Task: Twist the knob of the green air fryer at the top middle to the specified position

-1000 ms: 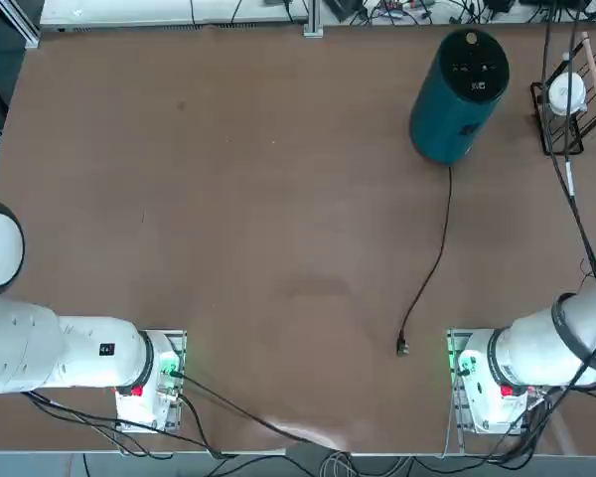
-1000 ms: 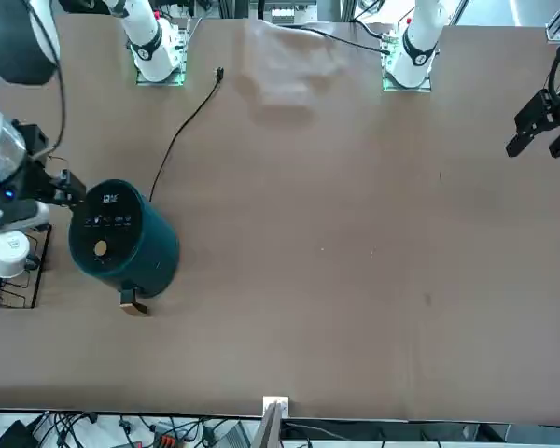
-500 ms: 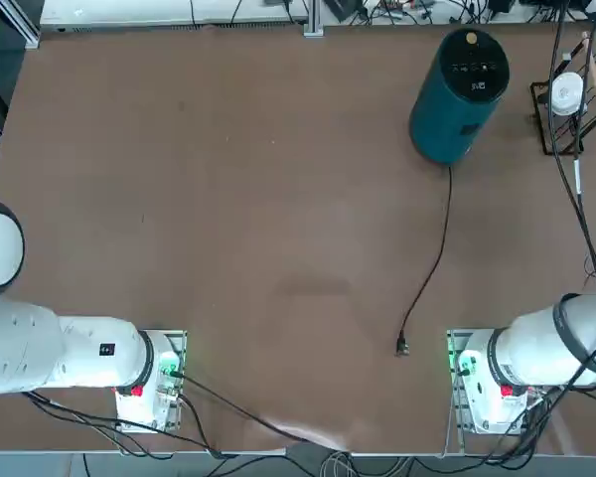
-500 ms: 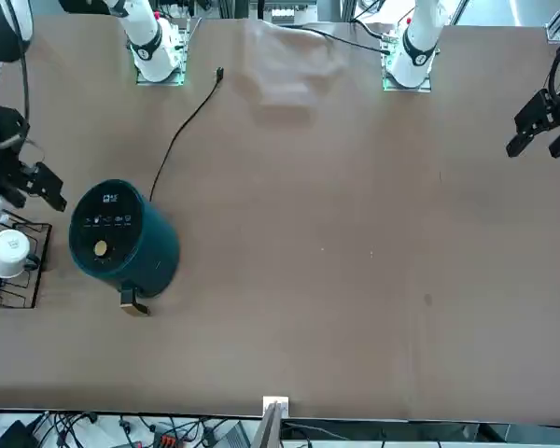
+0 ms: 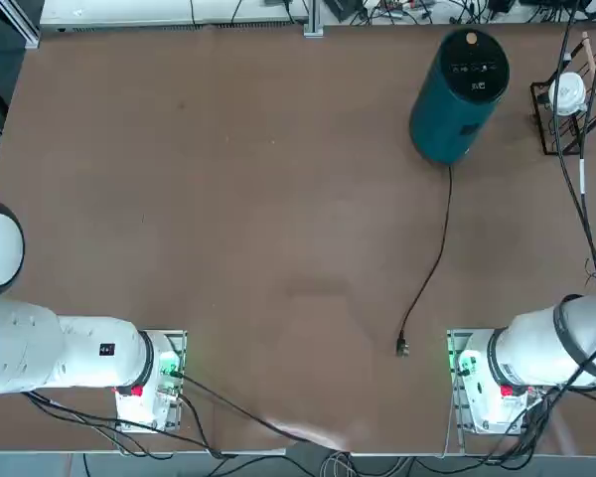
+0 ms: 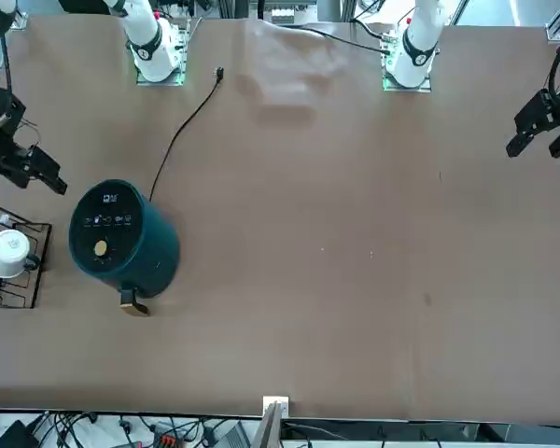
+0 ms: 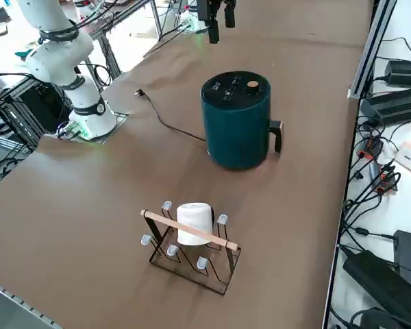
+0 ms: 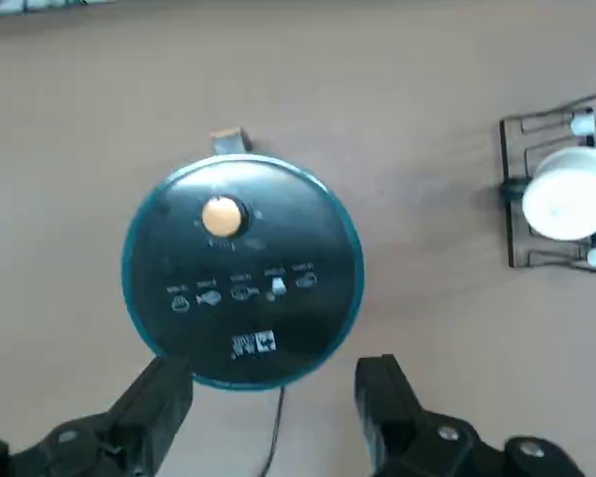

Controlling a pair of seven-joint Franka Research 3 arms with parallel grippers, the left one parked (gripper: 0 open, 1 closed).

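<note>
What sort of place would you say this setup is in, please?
Most likely a robotics lab. Robot arms are bolted to a large brown table, cables and power bricks run along its edges, and household test items stand on it: a green air fryer and a wire rack. The right gripper hangs open above the fryer.

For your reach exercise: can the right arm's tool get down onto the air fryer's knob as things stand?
Probably yes. The right tool hangs open above the green air fryer, and nothing covers the knob.
</note>
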